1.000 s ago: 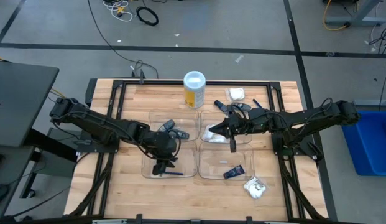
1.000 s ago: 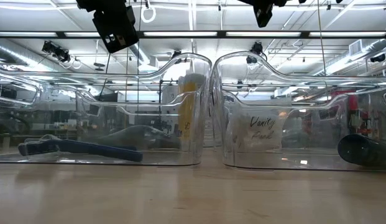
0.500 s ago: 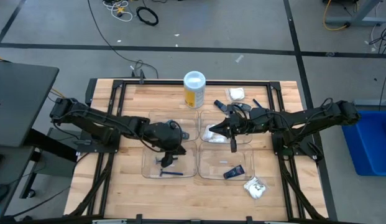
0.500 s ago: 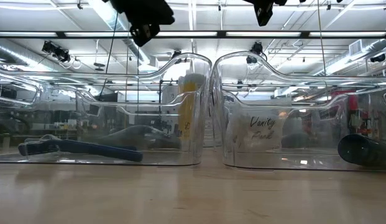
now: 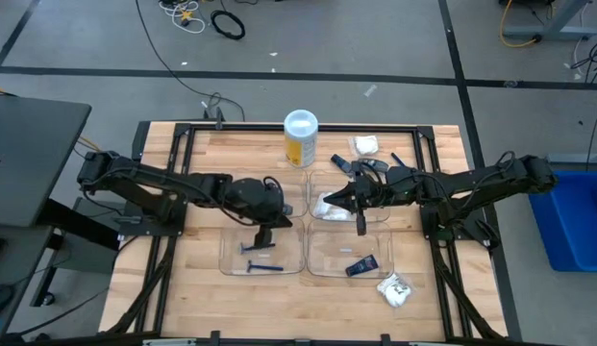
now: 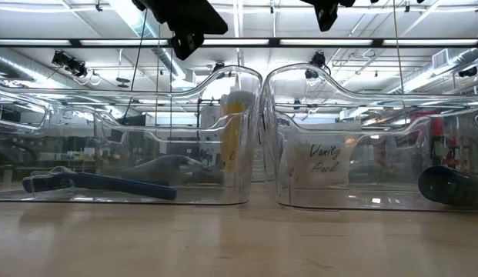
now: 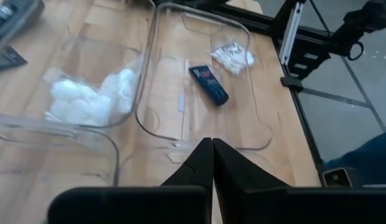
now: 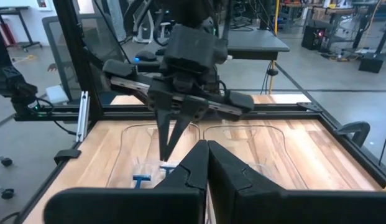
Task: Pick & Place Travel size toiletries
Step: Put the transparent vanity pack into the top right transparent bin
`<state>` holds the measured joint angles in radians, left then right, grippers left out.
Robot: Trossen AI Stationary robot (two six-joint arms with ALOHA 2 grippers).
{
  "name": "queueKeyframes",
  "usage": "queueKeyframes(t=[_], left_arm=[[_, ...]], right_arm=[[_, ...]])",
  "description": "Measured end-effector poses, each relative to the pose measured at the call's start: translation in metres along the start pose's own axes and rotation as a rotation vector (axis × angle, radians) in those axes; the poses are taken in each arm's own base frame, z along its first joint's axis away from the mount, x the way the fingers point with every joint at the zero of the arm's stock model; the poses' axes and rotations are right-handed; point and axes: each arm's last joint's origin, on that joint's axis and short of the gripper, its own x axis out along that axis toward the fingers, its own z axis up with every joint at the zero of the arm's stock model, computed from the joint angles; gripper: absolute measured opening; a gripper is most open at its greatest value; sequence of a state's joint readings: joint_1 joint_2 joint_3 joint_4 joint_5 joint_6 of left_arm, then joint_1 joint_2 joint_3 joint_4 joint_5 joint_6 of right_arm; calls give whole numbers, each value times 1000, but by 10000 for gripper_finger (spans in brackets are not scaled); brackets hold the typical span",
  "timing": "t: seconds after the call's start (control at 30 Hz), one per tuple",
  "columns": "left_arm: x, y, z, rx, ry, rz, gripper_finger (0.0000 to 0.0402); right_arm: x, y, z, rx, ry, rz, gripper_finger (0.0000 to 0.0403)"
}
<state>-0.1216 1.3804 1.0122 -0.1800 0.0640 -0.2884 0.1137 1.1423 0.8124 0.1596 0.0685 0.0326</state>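
Left of centre in the high view: left gripper (image 5: pixel 262 236), fingers pressed together with nothing between them, hanging above the near-left clear tray (image 5: pixel 233 266). In that tray, lower left of centre: a blue razor (image 5: pixel 261 268) lying flat, seen again at the lower left of the low view as a long blue bar behind the clear wall. Just above, in the far-left tray (image 5: pixel 238 179), a grey stick, mostly hidden under the arm. Top centre: yellow canister (image 5: pixel 300 140) with a white lid. Right of centre: right gripper (image 5: pixel 360 229), pinched closed and empty, over the seam between the two right trays. White packets (image 5: pixel 329 205) in the far-right tray; dark blue tube (image 5: pixel 361 265) in the near-right tray. Lower right on the bare table (image 5: pixel 442 298): one crinkly white packet (image 5: pixel 395 288)
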Motion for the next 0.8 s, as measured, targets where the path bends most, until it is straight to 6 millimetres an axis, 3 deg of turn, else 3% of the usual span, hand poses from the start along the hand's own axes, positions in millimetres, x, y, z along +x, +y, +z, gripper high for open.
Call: queueKeyframes(t=[0.53, 0.8], left_arm=[[-1, 12, 5, 8, -28, 27, 13], [-1, 13, 5, 7, -28, 28, 7]], right_arm=[[0, 2, 0, -50, -1, 60, 8], [-4, 31, -3, -116, 19, 215, 6]])
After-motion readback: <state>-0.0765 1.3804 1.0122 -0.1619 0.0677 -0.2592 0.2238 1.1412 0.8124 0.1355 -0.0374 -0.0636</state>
